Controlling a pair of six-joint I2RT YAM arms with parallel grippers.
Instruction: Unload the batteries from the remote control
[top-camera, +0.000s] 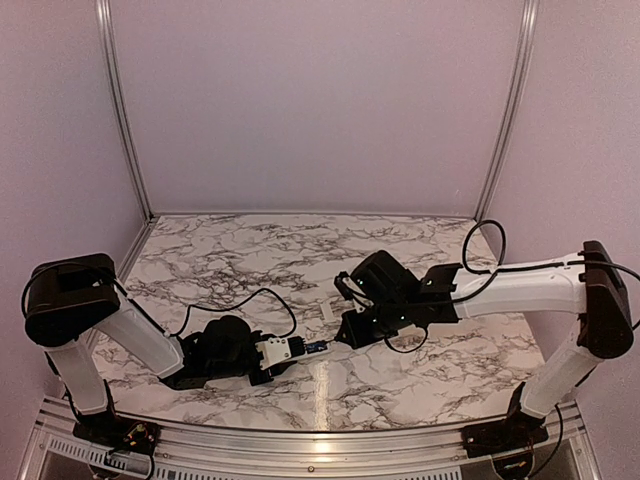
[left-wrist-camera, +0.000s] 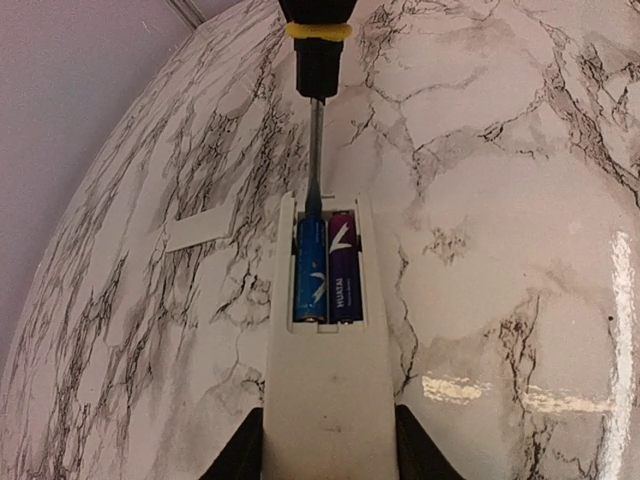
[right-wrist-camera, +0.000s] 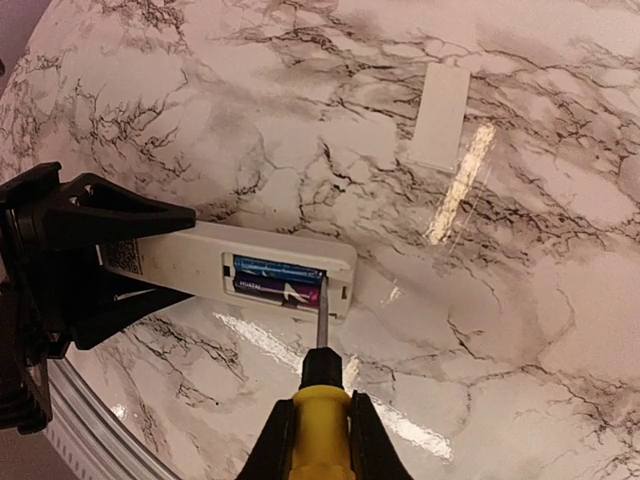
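The white remote control (left-wrist-camera: 330, 400) lies back-up with its compartment uncovered. My left gripper (left-wrist-camera: 330, 432) is shut on its sides, a dark finger (left-wrist-camera: 245, 445) on each flank. Two batteries sit side by side in the bay, a blue one (left-wrist-camera: 311, 270) and a purple one (left-wrist-camera: 343, 270). My right gripper (right-wrist-camera: 320, 425) is shut on the yellow handle of a screwdriver (right-wrist-camera: 320, 440). The shaft (left-wrist-camera: 315, 150) reaches down to the far end of the blue battery (right-wrist-camera: 278, 268), at the bay's end wall. From above, both grippers meet near the table's front middle around the remote (top-camera: 290, 350).
The small flat white cover piece (right-wrist-camera: 440, 115) lies loose on the marble table (top-camera: 400, 390), beyond the remote (left-wrist-camera: 200, 232). Cables trail from both arms. Pale walls with metal corner posts (top-camera: 120, 110) close the back and sides.
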